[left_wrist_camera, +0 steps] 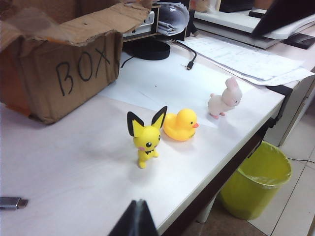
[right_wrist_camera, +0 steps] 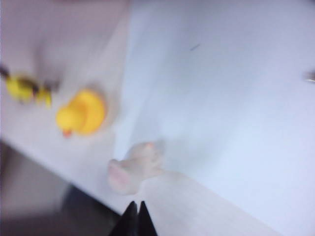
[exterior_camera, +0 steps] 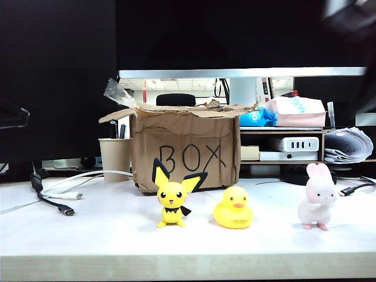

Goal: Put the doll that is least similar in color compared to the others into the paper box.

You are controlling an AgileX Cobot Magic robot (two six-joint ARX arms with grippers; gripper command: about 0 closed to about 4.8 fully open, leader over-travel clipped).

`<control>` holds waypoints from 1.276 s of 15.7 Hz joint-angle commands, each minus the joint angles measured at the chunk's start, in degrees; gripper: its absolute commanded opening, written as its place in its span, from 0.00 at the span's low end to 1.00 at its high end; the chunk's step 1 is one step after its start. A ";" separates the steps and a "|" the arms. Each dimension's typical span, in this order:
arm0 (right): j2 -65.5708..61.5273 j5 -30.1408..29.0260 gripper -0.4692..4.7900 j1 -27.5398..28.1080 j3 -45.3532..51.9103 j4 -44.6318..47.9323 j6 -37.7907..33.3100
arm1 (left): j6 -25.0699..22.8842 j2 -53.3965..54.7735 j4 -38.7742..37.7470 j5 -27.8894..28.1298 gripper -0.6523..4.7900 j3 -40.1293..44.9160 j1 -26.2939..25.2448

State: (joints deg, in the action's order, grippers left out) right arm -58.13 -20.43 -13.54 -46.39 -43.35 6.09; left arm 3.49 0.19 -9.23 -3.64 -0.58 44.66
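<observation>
— It's an office desk, white top (exterior_camera: 88,226), dark monitor looming behind, shelves of papers and gadgets at the back. What's sitting on it?

— The paper box (exterior_camera: 187,150), brown cardboard with ragged flaps and "BOX" scrawled on its face. Take that as the marker. In front of it, a yellow mouse figure (exterior_camera: 173,197) with black-tipped ears, upright. Just beside that, before the box's right corner, a yellow rubber duck (exterior_camera: 233,207).

— And the doll?

— The doll (exterior_camera: 317,197), the pale pink-white rabbit, stands upright well off to the right of the box, apart from the duck, near the front edge of the desk. Nothing touches it.

— Anything else by the box?

— A beige paper cup (exterior_camera: 116,157) just to its left, and cables (exterior_camera: 56,197) trailing further left. Below the desk edge, off beyond the rabbit's end, there's a yellow-green waste bin (left_wrist_camera: 255,178).

— Where are the grippers?

— The left gripper (left_wrist_camera: 135,220) hangs over the left end of the desk, well away from the box; only a dark tip shows, and I can't tell how its jaws stand. The right gripper (right_wrist_camera: 135,216) is above the front edge near the rabbit, fingers pressed together, nothing between them. Its camera picture is blurred, with rabbit, duck and mouse smeared below it.
</observation>
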 commanded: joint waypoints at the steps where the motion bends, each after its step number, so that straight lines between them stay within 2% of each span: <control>1: -10.08 -0.09 0.09 -3.56 -4.61 -3.37 4.07 | -0.02 0.00 -0.87 -0.09 0.11 0.04 -0.11; 2: -13.07 0.13 0.18 -4.37 -6.36 -4.87 4.24 | -0.02 0.00 -0.87 -0.13 0.11 0.04 -0.11; 3: -15.93 0.35 0.37 -5.03 -8.24 -6.47 4.24 | -0.02 0.00 -0.87 -0.15 0.11 0.04 -0.11; 4: -17.57 0.46 0.48 -5.64 -9.27 -7.32 4.22 | -0.02 0.00 -0.87 -0.13 0.11 0.04 -0.11; 5: -19.69 1.79 0.53 -7.39 -10.47 -8.04 4.26 | -0.02 0.00 -0.87 -0.15 0.11 0.04 -0.11; 9: -20.24 4.50 0.57 -9.79 -10.86 -8.09 4.00 | -0.04 0.00 -0.87 -0.09 0.11 0.04 -0.11; 10: -20.24 5.53 0.67 -9.99 -10.86 -8.07 4.00 | -0.04 0.00 -0.87 -0.15 0.11 0.04 -0.11; 14: -20.24 7.93 0.69 -10.29 -10.86 -7.56 3.78 | -0.04 0.00 -0.87 -0.04 0.11 0.04 -0.09; 15: -20.24 8.13 0.74 -10.32 -10.86 -7.34 3.28 | -0.04 0.00 -0.87 -0.07 0.11 0.04 -0.09; 17: -20.24 8.26 0.92 -10.32 -10.86 -6.97 2.32 | -0.02 0.00 -0.87 -0.07 0.11 0.04 -0.09; 20: -20.35 8.94 0.93 -10.32 -10.86 -6.56 2.21 | -0.02 0.00 -0.87 -0.07 0.11 0.04 -0.09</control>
State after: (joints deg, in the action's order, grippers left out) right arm -78.63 -11.55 -23.73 -56.95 -50.68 8.51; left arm 3.49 0.19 -9.23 -3.62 -0.58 44.66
